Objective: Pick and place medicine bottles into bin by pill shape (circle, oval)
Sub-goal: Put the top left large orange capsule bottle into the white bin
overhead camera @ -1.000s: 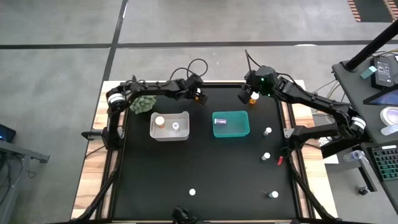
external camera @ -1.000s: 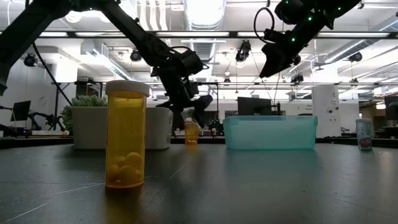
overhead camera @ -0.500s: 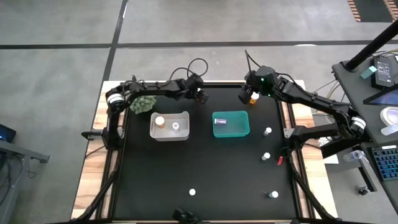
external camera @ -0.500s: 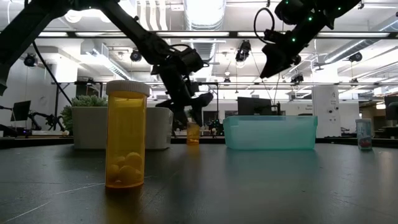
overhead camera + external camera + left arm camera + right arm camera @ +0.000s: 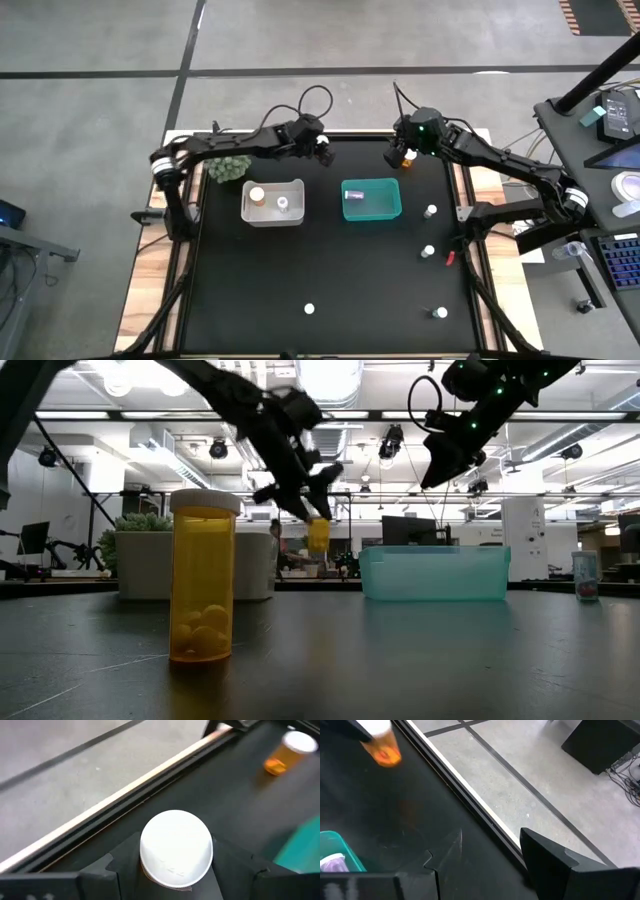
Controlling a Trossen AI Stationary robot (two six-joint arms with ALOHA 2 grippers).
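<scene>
My left gripper (image 5: 318, 520) clamped a white-capped amber plastic bottle (image 5: 318, 536) above the table; my right gripper (image 5: 397, 157) hung open, empty.

Two dark jointed arms, left arm (image 5: 240, 150) matte black with white collar near shoulder, right arm (image 5: 500, 160) black with green indicator light at wrist, looping black cables behind each wrist, angular black fingers (image 5: 555, 860)
</scene>
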